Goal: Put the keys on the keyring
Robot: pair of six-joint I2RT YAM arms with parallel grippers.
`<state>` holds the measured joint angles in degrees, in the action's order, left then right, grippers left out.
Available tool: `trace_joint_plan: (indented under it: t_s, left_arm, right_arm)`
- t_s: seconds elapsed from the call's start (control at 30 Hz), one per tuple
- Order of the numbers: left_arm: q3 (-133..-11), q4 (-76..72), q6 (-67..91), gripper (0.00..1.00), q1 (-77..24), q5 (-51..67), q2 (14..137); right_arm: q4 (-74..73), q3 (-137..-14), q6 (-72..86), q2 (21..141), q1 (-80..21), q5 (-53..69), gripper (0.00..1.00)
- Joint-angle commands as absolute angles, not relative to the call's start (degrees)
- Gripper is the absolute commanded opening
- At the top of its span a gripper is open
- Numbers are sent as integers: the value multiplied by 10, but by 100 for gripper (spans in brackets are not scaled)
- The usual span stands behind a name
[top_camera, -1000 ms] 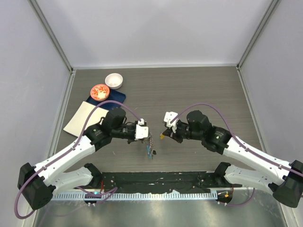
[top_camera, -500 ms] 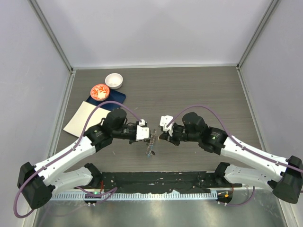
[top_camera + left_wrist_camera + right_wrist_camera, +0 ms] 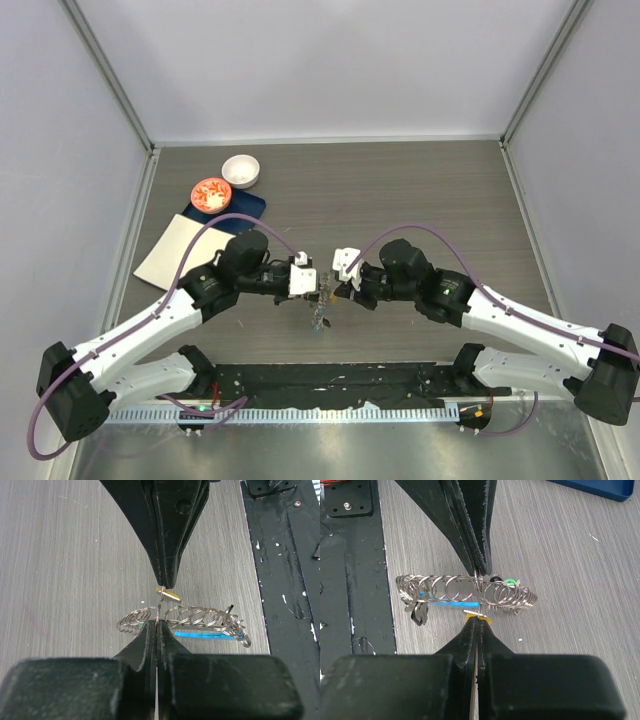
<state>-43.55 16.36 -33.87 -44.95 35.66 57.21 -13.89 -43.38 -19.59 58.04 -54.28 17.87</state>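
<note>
The keyring (image 3: 200, 616) is a chain of grey metal loops with a blue plastic piece (image 3: 205, 636). My left gripper (image 3: 158, 622) is shut on one of its loops and holds it above the table. It hangs below the fingertips in the top view (image 3: 318, 312). My right gripper (image 3: 477, 619) is shut on a small key with a yellow tag (image 3: 476, 615), pressed right against the keyring (image 3: 445, 587). The two grippers meet tip to tip at the table's middle (image 3: 327, 288). A dark-headed key (image 3: 420, 615) and a green tag (image 3: 509, 582) hang on the ring.
A white bowl (image 3: 241, 170), a red-patterned dish (image 3: 211, 194), a blue tray (image 3: 243, 208) and a beige sheet (image 3: 178, 250) lie at the back left. A black rail (image 3: 330, 385) runs along the near edge.
My right gripper has moved left with the yellow-tagged key until it meets the left gripper and the keyring. The left gripper has stayed in place, still holding the ring.
</note>
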Motion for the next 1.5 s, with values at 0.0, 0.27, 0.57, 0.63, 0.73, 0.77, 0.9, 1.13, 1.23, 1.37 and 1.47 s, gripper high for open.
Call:
trace_joint_plan:
  t_s: [0.0, 0.27, 0.57, 0.63, 0.73, 0.77, 0.9, 1.13, 1.23, 1.37, 1.47]
  left_arm:
    - [-438, 119, -334, 0, -454, 359, 563]
    - [-438, 119, -333, 0, -456, 352, 564]
    - [-438, 122, -334, 0, -459, 351, 565]
    - [-438, 122, -333, 0, -459, 351, 565]
    - [-439, 125, -332, 0, -459, 352, 566]
    - [-438, 126, -333, 0, -460, 353, 566]
    - [-439, 126, -333, 0, -460, 353, 568]
    - [-439, 127, -333, 0, -461, 349, 566]
    - [-439, 127, -334, 0, -461, 344, 564]
    - [-438, 127, -334, 0, -461, 335, 561]
    - [-439, 128, -334, 0, -461, 333, 561]
  right_arm:
    - [-112, -453, -205, 573, -548, 166, 1]
    - [-112, -458, -209, 571, -552, 169, 1]
    - [-100, -457, -217, 562, -555, 166, 1]
    - [-98, -456, -218, 560, -556, 167, 1]
    - [-92, -451, -221, 555, -556, 167, 1]
    - [-90, -449, -221, 552, -557, 165, 1]
    - [-85, -446, -223, 550, -557, 164, 1]
    - [-94, -449, -225, 555, -558, 171, 1]
    - [-100, -449, -225, 555, -558, 167, 1]
    - [-105, -448, -224, 552, -558, 163, 1]
    - [-109, -449, -224, 550, -558, 169, 1]
